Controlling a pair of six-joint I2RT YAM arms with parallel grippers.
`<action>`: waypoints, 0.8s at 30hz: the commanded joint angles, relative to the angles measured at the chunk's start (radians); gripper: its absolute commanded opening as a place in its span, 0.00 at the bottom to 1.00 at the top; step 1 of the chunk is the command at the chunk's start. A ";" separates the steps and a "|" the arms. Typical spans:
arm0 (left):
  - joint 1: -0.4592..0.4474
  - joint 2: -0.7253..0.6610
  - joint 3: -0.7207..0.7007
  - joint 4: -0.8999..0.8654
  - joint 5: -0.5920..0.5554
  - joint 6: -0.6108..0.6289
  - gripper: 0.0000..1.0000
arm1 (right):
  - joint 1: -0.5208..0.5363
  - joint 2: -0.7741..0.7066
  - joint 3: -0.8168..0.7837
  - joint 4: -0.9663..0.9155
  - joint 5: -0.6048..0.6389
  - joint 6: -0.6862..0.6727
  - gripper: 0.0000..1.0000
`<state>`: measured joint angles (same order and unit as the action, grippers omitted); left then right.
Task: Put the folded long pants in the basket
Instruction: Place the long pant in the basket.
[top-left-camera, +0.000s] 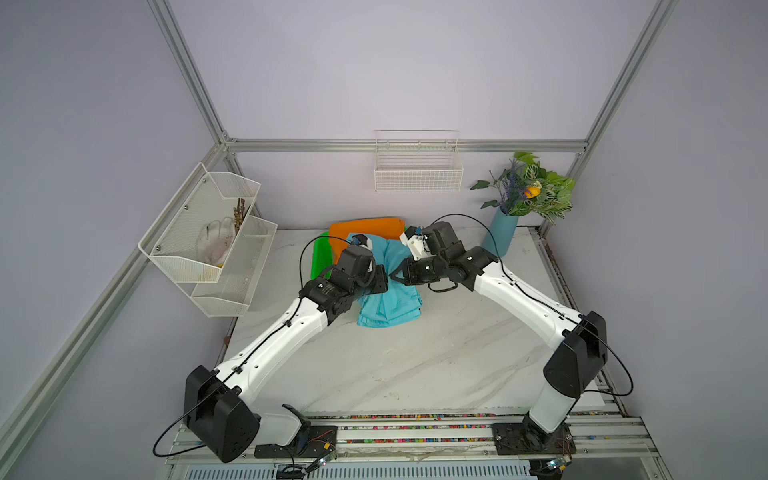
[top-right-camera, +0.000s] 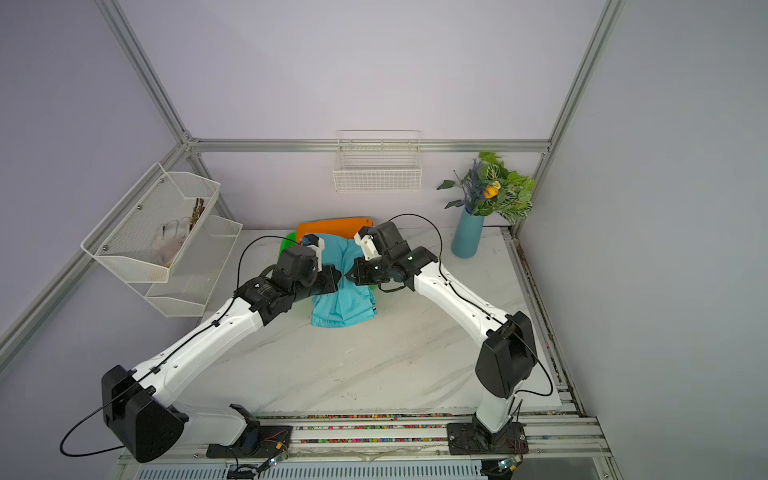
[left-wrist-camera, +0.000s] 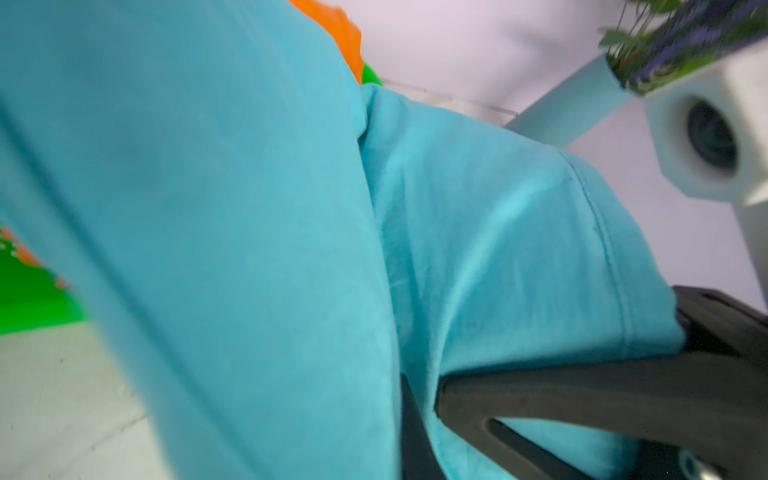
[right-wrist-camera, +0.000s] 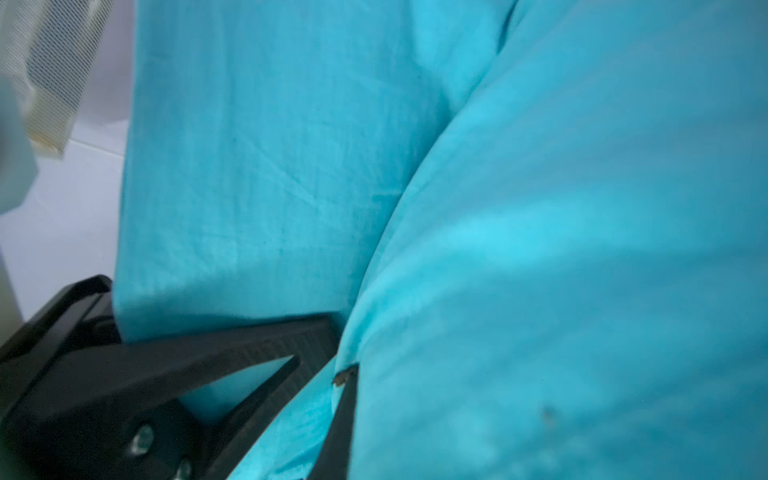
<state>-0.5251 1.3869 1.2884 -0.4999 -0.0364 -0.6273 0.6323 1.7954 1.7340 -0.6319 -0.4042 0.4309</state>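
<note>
The teal-blue folded pants (top-left-camera: 388, 305) hang bunched between my two grippers over the near part of the green basket (top-left-camera: 320, 257), their lower end hanging above the table. My left gripper (top-left-camera: 385, 280) is shut on the cloth from the left, and my right gripper (top-left-camera: 394, 275) is shut on it from the right, the tips almost meeting. The orange folded pants (top-left-camera: 365, 230) lie in the basket behind them. The left wrist view shows teal cloth (left-wrist-camera: 249, 208) pinched in the left gripper (left-wrist-camera: 428, 399). Teal cloth (right-wrist-camera: 540, 208) fills the right wrist view, pinched in the right gripper (right-wrist-camera: 340, 365).
A white mesh two-tier rack (top-left-camera: 208, 237) hangs on the left wall. A white wire basket (top-left-camera: 417, 166) is on the back wall. A blue vase with plants (top-left-camera: 505, 237) stands at the back right. The marble table (top-left-camera: 395, 365) stretches toward the arm bases.
</note>
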 joint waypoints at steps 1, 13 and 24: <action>0.096 0.079 0.083 0.170 0.174 0.031 0.00 | -0.017 0.106 0.136 0.014 -0.039 -0.044 0.00; 0.345 0.393 0.369 0.208 0.367 0.085 0.00 | -0.130 0.474 0.505 0.126 -0.123 0.063 0.00; 0.477 0.589 0.407 0.251 0.401 0.054 0.00 | -0.207 0.621 0.423 0.352 -0.184 0.193 0.00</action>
<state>-0.0891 1.9598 1.6402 -0.3454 0.3565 -0.5728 0.4355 2.4107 2.1784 -0.3885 -0.5774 0.5919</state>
